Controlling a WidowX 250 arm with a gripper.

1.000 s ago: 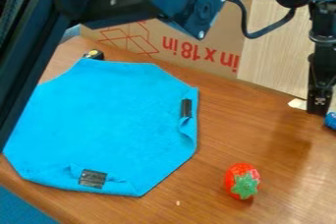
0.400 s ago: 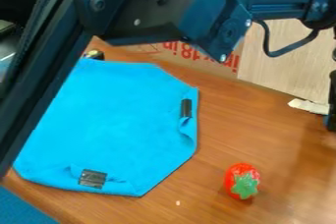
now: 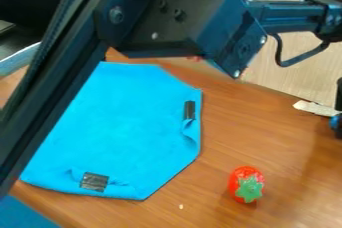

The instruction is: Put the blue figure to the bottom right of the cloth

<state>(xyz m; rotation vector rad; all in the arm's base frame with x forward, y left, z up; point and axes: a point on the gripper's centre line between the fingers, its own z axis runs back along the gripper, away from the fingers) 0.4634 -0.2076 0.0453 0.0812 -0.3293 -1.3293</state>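
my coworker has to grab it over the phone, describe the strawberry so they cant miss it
On the brown wood-grain table, find the large bright blue cloth with black tape patches. Beyond its lower right edge, on bare wood, sits a small red toy strawberry. Its green leafy cap sets it apart from the flat blue cloth.

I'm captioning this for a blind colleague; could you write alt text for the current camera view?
A black robot arm crosses above a brown wooden table, its black end effector at the right edge beside a small blue object. A bright blue cloth lies on the left, with a red toy strawberry with green leaves to its lower right.
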